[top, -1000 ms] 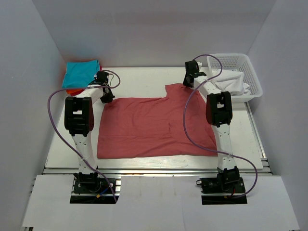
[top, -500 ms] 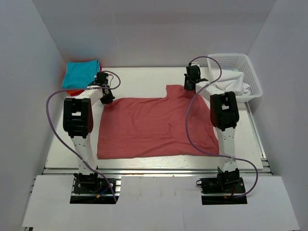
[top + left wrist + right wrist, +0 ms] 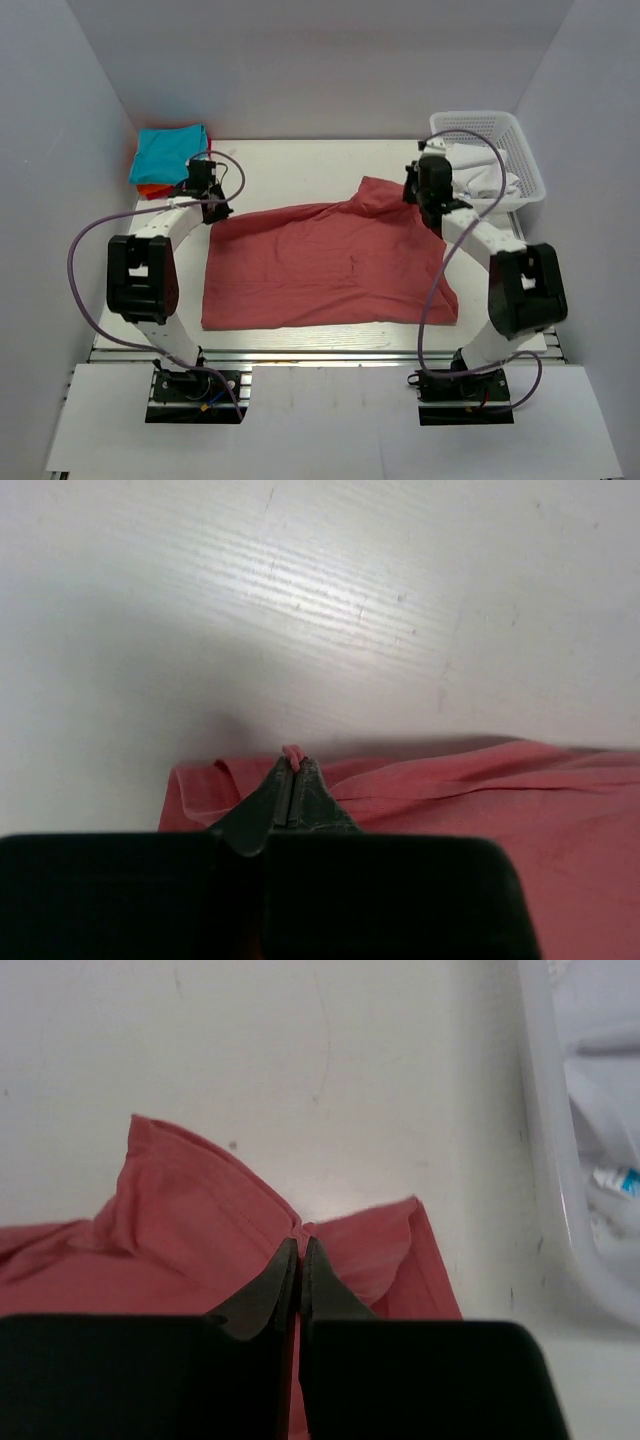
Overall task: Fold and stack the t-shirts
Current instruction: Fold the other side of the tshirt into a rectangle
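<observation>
Top external shows the right gripper (image 3: pixel 417 203) newly clamped on the two o'clock corner of the dusty salmon-red cotton t-shirt (image 3: pixel 320 270) spread on the white table (image 3: pixel 300 160), left gripper (image 3: pixel 211 207) pinching its ten o'clock corner, ready to fold.

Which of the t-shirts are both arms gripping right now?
The salmon-red t-shirt, spread mid-table: left gripper and right gripper pinch its far corners. The teal t-shirt lies folded far left.

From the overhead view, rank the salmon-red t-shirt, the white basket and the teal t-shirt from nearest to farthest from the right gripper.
1. salmon-red t-shirt: its far right corner is pinched in the right gripper.
2. white basket: close by, in the far right corner.
3. teal t-shirt: far left corner.
</observation>
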